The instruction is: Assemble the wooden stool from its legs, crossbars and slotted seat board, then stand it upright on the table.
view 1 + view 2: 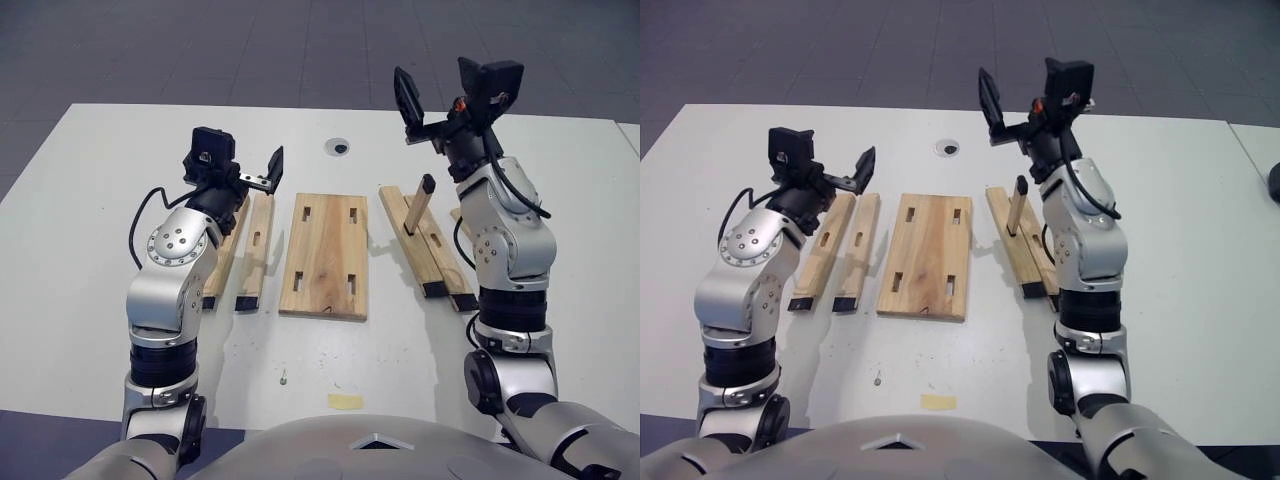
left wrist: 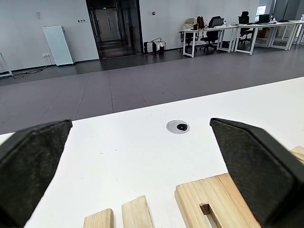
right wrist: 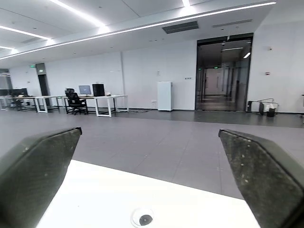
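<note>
The slotted seat board (image 1: 324, 255) lies flat mid-table. Two leg planks (image 1: 258, 250) lie side by side to its left, and two more (image 1: 440, 255) to its right. A short crossbar (image 1: 420, 203) stands tilted in a slot of the inner right plank. My left gripper (image 1: 243, 160) hangs open well above the far ends of the left planks, holding nothing. In the left wrist view its fingers (image 2: 256, 166) frame the plank ends (image 2: 137, 216) and a corner of the seat board (image 2: 213, 204). My right gripper (image 1: 448, 90) is raised well above the table's far right, open and empty.
A round cable grommet (image 1: 340, 147) sits in the white table (image 1: 120, 180) beyond the seat board. A small screw (image 1: 284, 378) and a yellow scrap (image 1: 345, 401) lie near the front edge. A dark object (image 1: 1274, 185) sits at the far right.
</note>
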Motion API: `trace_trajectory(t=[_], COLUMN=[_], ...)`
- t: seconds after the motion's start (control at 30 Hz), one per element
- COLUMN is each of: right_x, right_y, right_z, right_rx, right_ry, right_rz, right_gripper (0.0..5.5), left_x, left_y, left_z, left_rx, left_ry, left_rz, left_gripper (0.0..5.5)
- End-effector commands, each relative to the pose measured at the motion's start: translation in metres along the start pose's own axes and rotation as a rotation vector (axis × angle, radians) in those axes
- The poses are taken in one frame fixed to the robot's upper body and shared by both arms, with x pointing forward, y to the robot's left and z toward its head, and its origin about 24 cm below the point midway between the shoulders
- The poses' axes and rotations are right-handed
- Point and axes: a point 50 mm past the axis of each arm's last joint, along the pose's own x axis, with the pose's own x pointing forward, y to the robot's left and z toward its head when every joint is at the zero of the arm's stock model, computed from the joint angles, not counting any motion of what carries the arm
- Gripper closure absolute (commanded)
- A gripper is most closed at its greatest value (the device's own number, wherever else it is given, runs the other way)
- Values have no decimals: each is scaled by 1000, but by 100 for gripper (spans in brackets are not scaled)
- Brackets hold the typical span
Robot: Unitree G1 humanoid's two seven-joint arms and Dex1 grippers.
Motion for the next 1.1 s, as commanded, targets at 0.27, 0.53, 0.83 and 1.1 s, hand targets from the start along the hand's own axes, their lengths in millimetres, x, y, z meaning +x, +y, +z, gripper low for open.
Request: trace_trajectory(t=[0.27, 0.53, 0.83, 1.1], right_x=[-30, -21, -4, -48], right_y=[-13, -4, -15, -69], right_z=[-87, -72, 11, 17], right_rx=[57, 207, 230, 167], right_ry=[384, 213, -114, -95], right_rz=[-38, -2, 17, -183], right_gripper=[13, 13, 13, 13], left_x=[2, 0, -8, -14], left_y=[-2, -3, -4, -2], left_z=[1, -1, -3, -3], left_rx=[10, 4, -14, -18], left_ry=[-5, 3, 3, 9], left_rz=[-7, -11, 29, 55], left_gripper=[10, 10, 10, 10])
